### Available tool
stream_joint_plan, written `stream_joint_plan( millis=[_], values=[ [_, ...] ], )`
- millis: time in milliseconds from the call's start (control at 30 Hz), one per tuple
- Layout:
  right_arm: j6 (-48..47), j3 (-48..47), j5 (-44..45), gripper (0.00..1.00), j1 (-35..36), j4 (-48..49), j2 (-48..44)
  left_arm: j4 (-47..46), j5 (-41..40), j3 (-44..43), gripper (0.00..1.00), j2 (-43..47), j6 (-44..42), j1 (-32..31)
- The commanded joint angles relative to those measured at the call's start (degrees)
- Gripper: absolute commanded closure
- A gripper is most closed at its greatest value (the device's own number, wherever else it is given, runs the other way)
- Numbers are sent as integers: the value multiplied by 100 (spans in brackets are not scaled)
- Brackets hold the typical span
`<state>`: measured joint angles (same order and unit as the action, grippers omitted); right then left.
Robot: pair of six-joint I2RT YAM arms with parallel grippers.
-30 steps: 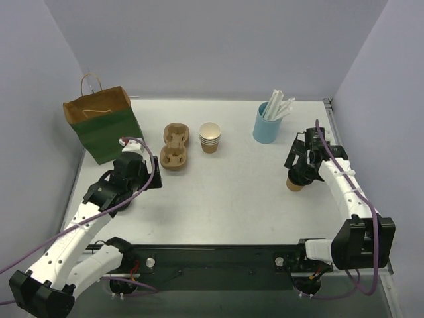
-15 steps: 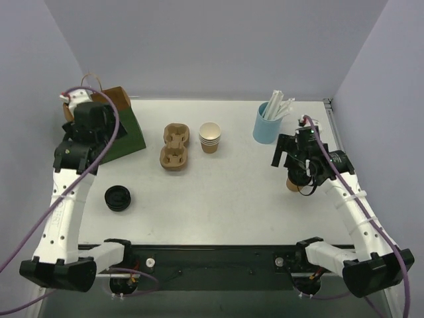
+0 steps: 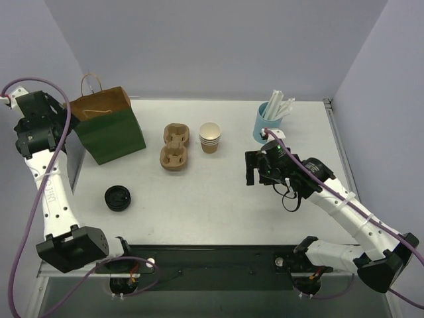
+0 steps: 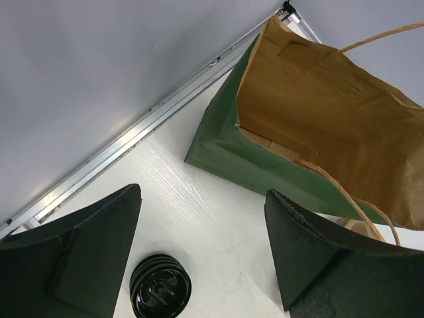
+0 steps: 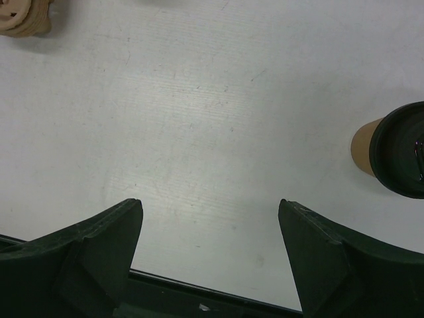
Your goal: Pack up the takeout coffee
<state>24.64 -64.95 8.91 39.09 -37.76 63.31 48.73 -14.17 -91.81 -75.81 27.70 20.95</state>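
Right wrist view: the right gripper, wide and empty, has drawn off toward 9 o'clock, leaving the takeout coffee lidded at 3 o'clock. The left gripper, wide too, has risen beside the bag; packing likely follows.

Left gripper high, fingers apart, right gripper downward, fingers apart

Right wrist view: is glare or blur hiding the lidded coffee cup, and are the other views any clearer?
Right wrist: the brown kraft-paper cup with black plastic lid is sharp but cropped by the right frame edge; only soft sheen on the white table. Left wrist: glare along the aluminium rail, no cup. Top external: evenly lit, cup not visible.
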Motion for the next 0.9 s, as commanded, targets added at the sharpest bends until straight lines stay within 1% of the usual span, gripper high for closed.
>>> stream_joint_plan(
  millis=[0,133,200,333,467,700,800,833,867],
  values=[
    [49,52,305,13,186,-48,67,-522,618,-310,14,-276,-555,269],
    [-73,0,313,13,292,40,243,-751,1100,-556,14,-697,-573,471],
    [-135,-35,296,13,318,49,322,-760,1250,-750,17,-987,-652,471],
    [-337,-149,261,13,353,40,524,-540,1338,-1461,24,-1532,-722,471],
    [-521,-325,199,13,362,32,612,-478,1374,-1533,27,-1866,-906,471],
    [-671,-729,23,13,362,5,735,-628,1312,-1656,32,-2368,-1083,454],
    [-654,-800,58,13,371,5,779,-602,1417,-1848,36,-2649,-1170,393],
    [-654,-809,59,13,371,5,788,-558,1417,-1954,40,-2789,-1240,366],
    [-663,-818,50,13,362,5,797,-462,1417,-2033,42,-2851,-1267,314]
  ],
)
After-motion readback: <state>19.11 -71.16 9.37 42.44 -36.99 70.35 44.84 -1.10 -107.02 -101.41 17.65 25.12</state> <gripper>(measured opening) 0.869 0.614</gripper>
